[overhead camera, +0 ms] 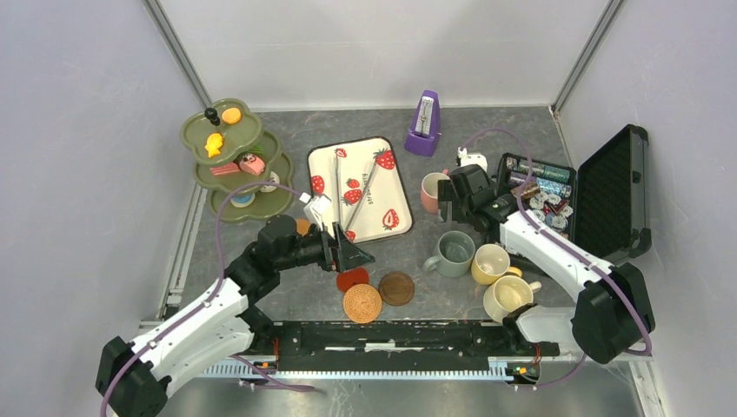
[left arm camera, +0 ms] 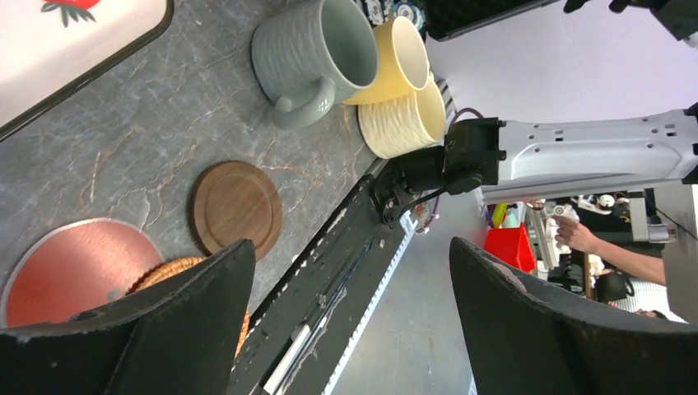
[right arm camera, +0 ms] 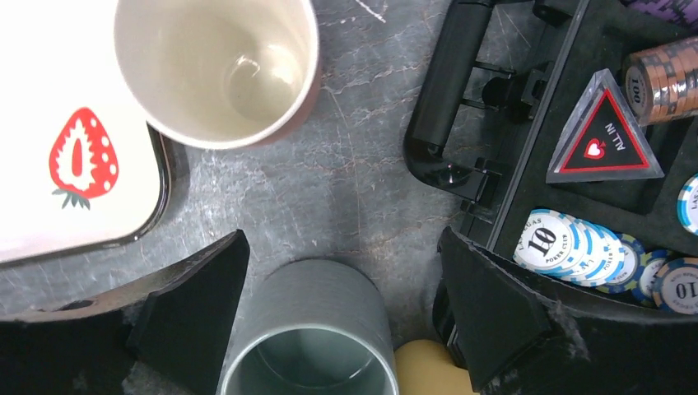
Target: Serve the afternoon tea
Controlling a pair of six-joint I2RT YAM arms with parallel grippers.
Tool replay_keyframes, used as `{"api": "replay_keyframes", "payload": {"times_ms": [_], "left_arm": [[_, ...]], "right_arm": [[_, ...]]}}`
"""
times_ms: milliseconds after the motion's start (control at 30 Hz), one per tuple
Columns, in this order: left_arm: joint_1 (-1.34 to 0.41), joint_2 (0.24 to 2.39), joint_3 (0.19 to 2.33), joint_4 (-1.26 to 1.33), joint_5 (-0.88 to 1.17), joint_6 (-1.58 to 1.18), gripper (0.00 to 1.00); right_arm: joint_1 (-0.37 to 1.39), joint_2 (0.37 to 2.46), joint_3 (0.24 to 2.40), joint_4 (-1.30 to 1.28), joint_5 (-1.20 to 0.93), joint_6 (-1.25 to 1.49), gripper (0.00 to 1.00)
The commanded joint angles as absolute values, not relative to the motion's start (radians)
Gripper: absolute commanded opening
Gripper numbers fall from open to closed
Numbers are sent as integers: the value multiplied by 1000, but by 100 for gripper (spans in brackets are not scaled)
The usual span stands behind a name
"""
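Left tool (left arm camera: 346,247) and right tool (right arm camera: 342,239) gape empty; right one crowds pink mug (right arm camera: 214,66) and grey-green mug (right arm camera: 309,346), may tip either.

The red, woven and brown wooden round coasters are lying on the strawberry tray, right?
No. The red coaster, woven coaster and brown wooden coaster lie on the grey table beside the white strawberry tray, not on it, as the top external view shows.
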State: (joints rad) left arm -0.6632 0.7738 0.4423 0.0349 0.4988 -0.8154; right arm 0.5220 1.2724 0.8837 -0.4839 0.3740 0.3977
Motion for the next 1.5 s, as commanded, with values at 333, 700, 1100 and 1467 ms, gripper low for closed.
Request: {"api": "replay_keyframes", "payload": {"times_ms": [333,700,1100,1467], "left_arm": [[-666,927,724,-281,475,-582,97],[-810,1254,916,-123,82,-718,90],[-921,1785,1450,-242,-411,-738,84],[-922,2084,1752,-392,-491,-726,69]], "right_arm": [[476,1291,1005,-374,400,322,86],[434,1323,977,-244,426,166,77],[414,1103,830,-232,535,234,80],[414,953,710,-140,415,232,80]]}}
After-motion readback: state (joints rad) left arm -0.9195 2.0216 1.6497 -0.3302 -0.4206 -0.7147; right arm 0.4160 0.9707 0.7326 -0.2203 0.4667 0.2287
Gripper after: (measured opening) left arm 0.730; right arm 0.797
